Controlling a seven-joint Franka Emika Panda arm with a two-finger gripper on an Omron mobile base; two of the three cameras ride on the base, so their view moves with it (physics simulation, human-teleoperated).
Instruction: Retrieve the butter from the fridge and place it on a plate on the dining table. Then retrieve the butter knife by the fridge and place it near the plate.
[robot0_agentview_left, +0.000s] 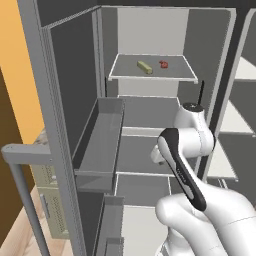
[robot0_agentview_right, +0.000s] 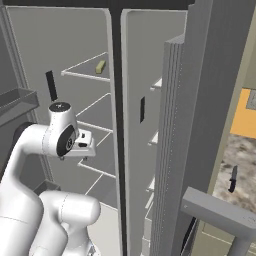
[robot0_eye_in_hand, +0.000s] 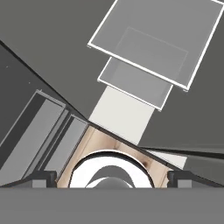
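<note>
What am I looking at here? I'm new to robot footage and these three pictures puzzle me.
They show one moment from three cameras in a simulated kitchen. The white jointed machine is a robot arm in front of an open fridge. Two cameras sit behind the arm, one to its left and one to its right. The third rides on the hand and looks along the gripper, whose two dark fingertips stand wide apart: it is open and holds nothing. On the fridge's upper shelf lie the pale yellow butter and a small red item. In the right camera, a dark knife lies on a marble counter beside the fridge.
</note>
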